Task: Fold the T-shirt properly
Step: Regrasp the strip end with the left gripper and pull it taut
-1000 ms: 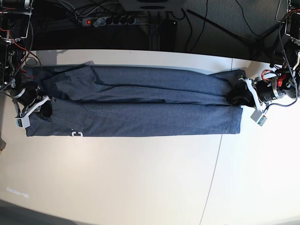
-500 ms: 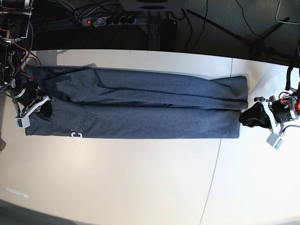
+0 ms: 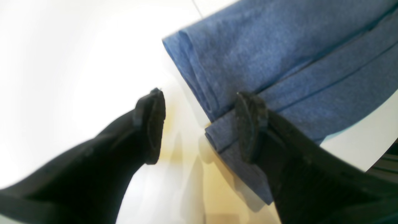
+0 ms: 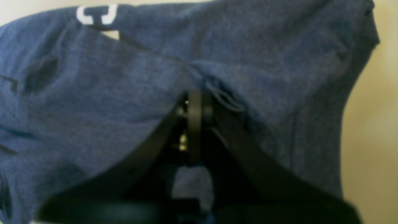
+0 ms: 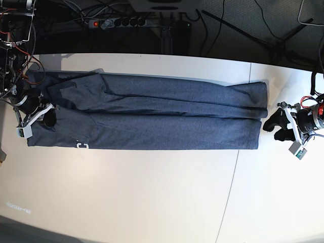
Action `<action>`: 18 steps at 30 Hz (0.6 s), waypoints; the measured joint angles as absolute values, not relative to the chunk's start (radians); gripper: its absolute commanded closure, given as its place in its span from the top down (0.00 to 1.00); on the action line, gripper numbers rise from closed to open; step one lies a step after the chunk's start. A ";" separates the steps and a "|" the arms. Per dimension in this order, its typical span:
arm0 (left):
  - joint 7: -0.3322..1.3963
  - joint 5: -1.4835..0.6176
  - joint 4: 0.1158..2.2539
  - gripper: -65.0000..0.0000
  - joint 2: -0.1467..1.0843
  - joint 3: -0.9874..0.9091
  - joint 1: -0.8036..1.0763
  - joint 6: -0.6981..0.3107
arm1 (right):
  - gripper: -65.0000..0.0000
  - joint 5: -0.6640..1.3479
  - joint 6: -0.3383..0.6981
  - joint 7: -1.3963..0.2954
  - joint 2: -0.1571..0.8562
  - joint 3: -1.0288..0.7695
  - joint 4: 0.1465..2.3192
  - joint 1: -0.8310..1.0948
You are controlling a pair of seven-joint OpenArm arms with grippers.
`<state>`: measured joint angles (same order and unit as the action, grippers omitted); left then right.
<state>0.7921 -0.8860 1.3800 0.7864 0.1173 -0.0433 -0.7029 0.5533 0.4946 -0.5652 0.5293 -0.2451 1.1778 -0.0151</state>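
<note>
— Fingers on the left gripper [image 5: 276, 127]?
— Spread wide, nothing between them. Parked just off the hem end of the T-shirt [image 5: 152, 119], at the far right of the base view. Seen from the left wrist: one finger [image 3: 151, 124] over bare bench, the other finger [image 3: 252, 124] in front of the folded hem edge; contact with the cloth impossible to tell.
— And the right gripper [image 4: 194, 105]?
— Pressed together, pinching a ridge of blue-grey cloth near the neck end. Fabric bunched and puckered up around the tips in the right wrist view, a loose thread just beside them. Same gripper at the left edge of the base view, sitting on the shirt's end.
— Where's the T-shirt?
— Flat on the white bench [image 5: 152, 192], stretched into one long narrow band running side to side across the base view. Folded lengthwise, with layered creases along its length and stacked edges showing at the hem end in the left wrist view. Bit of white lettering [image 5: 82, 146] peeking out at the lower edge near the neck end, also visible at the top of the right wrist view.
— Anything beyond the bench?
— Power strip [image 5: 119, 22] with a lit red switch behind the far edge, plus dark cables trailing over the floor.
</note>
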 measured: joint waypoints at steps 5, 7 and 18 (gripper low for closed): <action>0.933 -0.900 1.380 0.59 0.773 0.117 -0.004 -0.703 | 0.00 0.553 0.495 -0.565 0.529 -0.245 1.178 -0.015; 0.945 -0.963 1.371 0.59 0.762 0.117 0.007 -0.703 | 0.00 0.559 0.495 -0.566 0.529 -0.245 1.178 -0.015; 0.976 -1.217 1.182 0.59 0.756 0.116 -0.006 -0.700 | 0.00 0.577 0.494 -0.587 0.530 -0.247 1.178 -0.017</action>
